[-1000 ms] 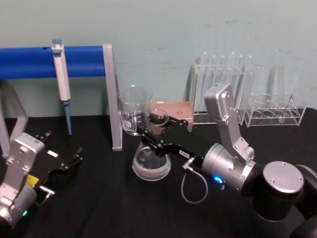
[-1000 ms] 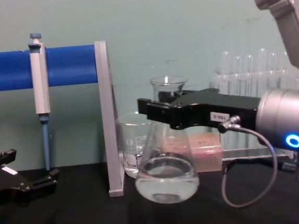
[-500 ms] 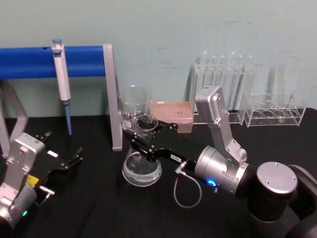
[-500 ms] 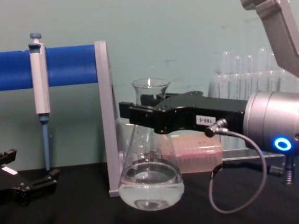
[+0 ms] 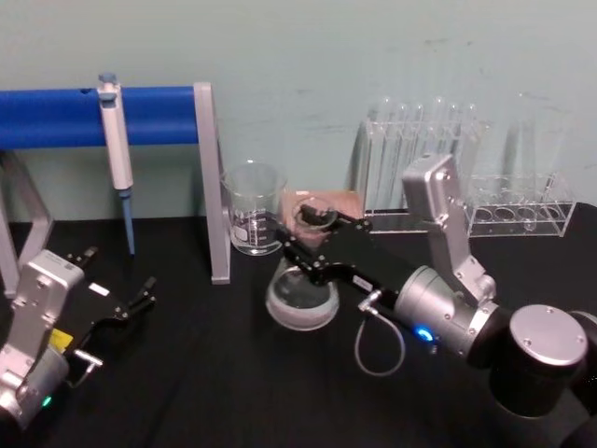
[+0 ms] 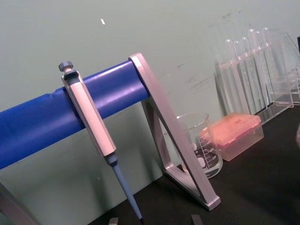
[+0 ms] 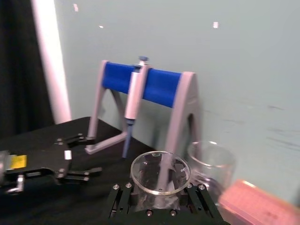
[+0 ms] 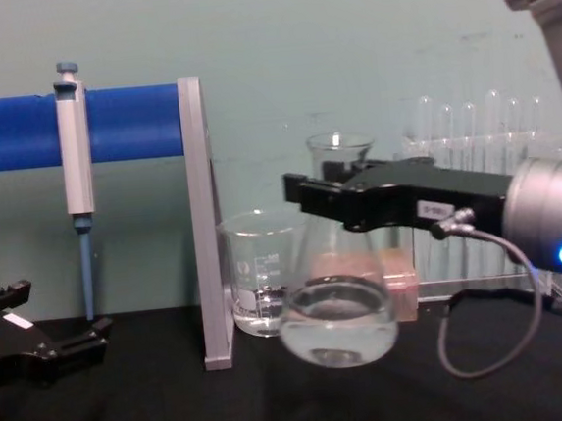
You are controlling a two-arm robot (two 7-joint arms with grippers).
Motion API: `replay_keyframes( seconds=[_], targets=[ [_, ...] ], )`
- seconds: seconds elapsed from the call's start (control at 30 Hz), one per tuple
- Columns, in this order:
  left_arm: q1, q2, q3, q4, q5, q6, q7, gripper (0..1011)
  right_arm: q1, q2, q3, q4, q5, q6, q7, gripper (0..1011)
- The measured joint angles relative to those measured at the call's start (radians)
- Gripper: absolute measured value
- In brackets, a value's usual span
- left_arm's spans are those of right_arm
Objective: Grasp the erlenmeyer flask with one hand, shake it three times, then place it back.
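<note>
As seen from the head, erlenmeyer flask (image 5: 300,301): just right of the beaker (image 5: 252,219) and nearer the robot, upright or nearly so, a little clear liquid in the wide base.
Head view, right gripper (image 5: 312,241): coming in from right of the beaker, closed around the flask's narrow neck just under the flared mouth.
Head view, left gripper (image 5: 119,273): parked well left of the beaker, held above the table (image 5: 187,392), fingers spread, holding nothing.
Chest view, erlenmeyer flask (image 8: 338,319): overlapping the right side of the beaker (image 8: 261,286), slightly tilted, base seemingly lifted clear of the table, though contact hard to rule out.
Chest view, right gripper (image 8: 331,191): black jaws pinched on the neck, higher than the beaker's rim, white label and grey cable behind.
Chest view, left gripper (image 8: 58,311): far left of the beaker, spread and empty.
Left wrist view, beaker (image 6: 199,145): standing by the foot of the blue-barred stand (image 6: 117,91), with the pipette (image 6: 89,119) hung on the bar to one side and the pink tip box (image 6: 234,136) just beside on the other.
Right wrist view, erlenmeyer flask (image 7: 160,173): round mouth held between both fingers (image 7: 121,199), beaker (image 7: 211,161) just beyond it.
Done: grasp made, flask apparently raised.
In hand: probably the shaking, with the count of shakes impossible to read from one moment.
Left: any shakes not yet made, then setting down beside the beaker and letting go.
</note>
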Motion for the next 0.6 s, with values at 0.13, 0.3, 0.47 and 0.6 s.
replay_keyframes(
  seconds=[0.13,0.3,0.47,0.6],
  targets=[
    [0.000,0.000,0.000,0.000,0.000,0.000,0.000,1001,-0.010,0.006,0.020,-0.007,-0.009,0.000,-0.024,453],
    [0.000,0.000,0.000,0.000,0.000,0.000,0.000,1001,-0.027,0.013,0.052,-0.018,-0.024,0.003,-0.055,453],
    [0.000,0.000,0.000,0.000,0.000,0.000,0.000,1001,-0.042,0.016,0.078,-0.029,-0.036,0.006,-0.075,453],
    [0.000,0.000,0.000,0.000,0.000,0.000,0.000,1001,-0.057,0.020,0.101,-0.038,-0.044,0.009,-0.089,453]
  ],
)
